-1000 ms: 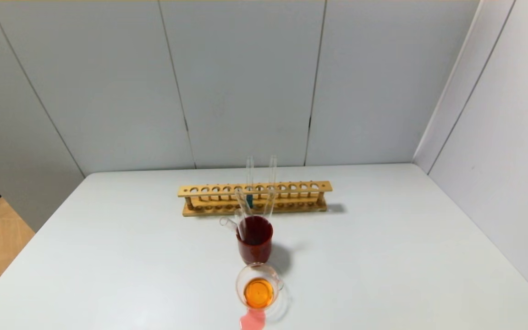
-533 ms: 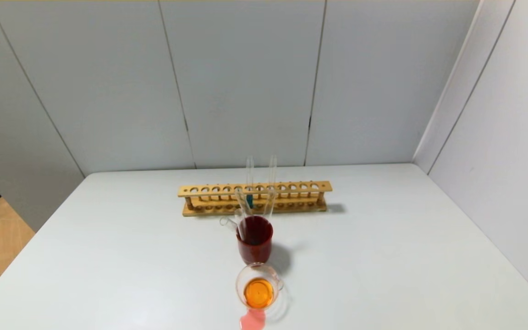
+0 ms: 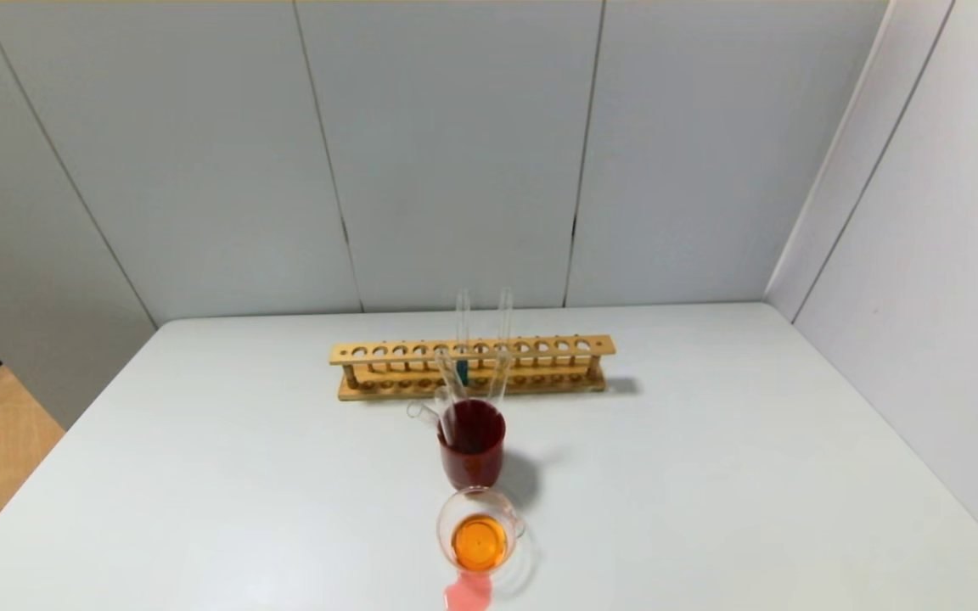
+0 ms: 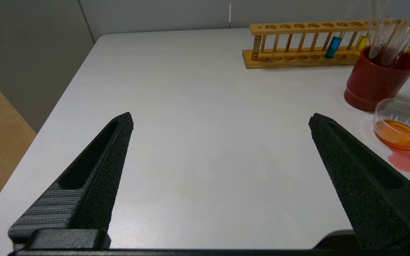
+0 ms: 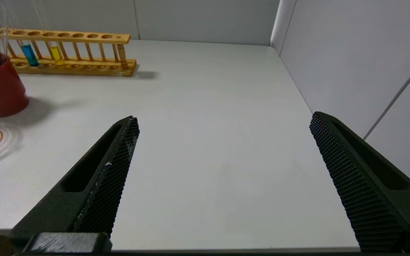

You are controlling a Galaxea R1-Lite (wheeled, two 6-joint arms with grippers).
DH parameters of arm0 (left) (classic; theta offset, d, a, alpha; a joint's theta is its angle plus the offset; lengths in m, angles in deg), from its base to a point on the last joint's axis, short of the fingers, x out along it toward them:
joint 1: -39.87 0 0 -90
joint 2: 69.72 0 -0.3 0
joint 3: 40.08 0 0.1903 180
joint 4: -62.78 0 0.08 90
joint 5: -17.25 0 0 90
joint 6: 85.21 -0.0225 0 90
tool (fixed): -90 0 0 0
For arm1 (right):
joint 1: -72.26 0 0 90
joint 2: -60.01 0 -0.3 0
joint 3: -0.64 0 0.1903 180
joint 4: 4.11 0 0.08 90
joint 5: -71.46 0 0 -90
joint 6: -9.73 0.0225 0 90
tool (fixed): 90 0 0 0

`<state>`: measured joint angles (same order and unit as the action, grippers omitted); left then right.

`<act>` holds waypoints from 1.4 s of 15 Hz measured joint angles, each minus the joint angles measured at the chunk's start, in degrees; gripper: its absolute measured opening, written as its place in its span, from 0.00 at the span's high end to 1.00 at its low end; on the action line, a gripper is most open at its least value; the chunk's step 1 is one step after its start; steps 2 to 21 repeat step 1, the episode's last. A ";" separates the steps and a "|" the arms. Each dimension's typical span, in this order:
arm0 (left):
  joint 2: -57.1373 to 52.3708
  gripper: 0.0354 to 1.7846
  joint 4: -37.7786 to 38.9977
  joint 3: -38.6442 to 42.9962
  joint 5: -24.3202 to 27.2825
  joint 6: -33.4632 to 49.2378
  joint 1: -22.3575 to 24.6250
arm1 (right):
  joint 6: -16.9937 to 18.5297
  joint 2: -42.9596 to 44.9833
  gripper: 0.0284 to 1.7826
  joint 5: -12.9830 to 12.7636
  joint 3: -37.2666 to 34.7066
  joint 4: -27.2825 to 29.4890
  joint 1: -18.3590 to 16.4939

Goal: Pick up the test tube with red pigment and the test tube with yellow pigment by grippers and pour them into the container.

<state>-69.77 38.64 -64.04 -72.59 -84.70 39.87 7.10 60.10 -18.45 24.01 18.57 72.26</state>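
The container [image 3: 479,533], a small clear glass dish, holds orange liquid near the table's front edge; it also shows in the left wrist view [image 4: 400,122]. One test tube with yellow pigment [image 5: 56,55] stands in the wooden rack [image 3: 472,367]. No tube with red liquid shows. Several empty clear tubes [image 3: 449,382] lean in the dark red cup [image 3: 472,450]. My left gripper [image 4: 222,119] is open and empty over bare table, left of the container. My right gripper [image 5: 224,118] is open and empty over bare table on the right. Neither gripper shows in the head view.
A teal-liquid tube [image 5: 30,55] stands in the rack beside the yellow one. A pink puddle [image 3: 468,591] lies on the table just in front of the container. Grey walls close the table's far and right sides.
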 joint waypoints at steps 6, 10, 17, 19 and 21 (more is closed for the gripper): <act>0.00 0.02 -0.02 0.00 0.00 0.00 0.00 | 0.57 0.01 0.02 -0.15 0.00 0.00 0.02; 0.00 0.02 -0.02 0.00 0.00 0.00 0.00 | 0.57 0.01 0.02 -0.15 0.00 0.00 0.02; 0.00 0.02 -0.02 0.00 0.00 0.00 0.00 | 0.57 0.01 0.02 -0.15 0.00 0.00 0.02; 0.00 0.02 -0.02 0.00 0.00 0.00 0.00 | 0.57 0.01 0.02 -0.15 0.00 0.00 0.02; 0.00 0.02 -0.02 0.00 0.00 0.00 0.00 | 0.57 0.01 0.02 -0.15 0.00 0.00 0.02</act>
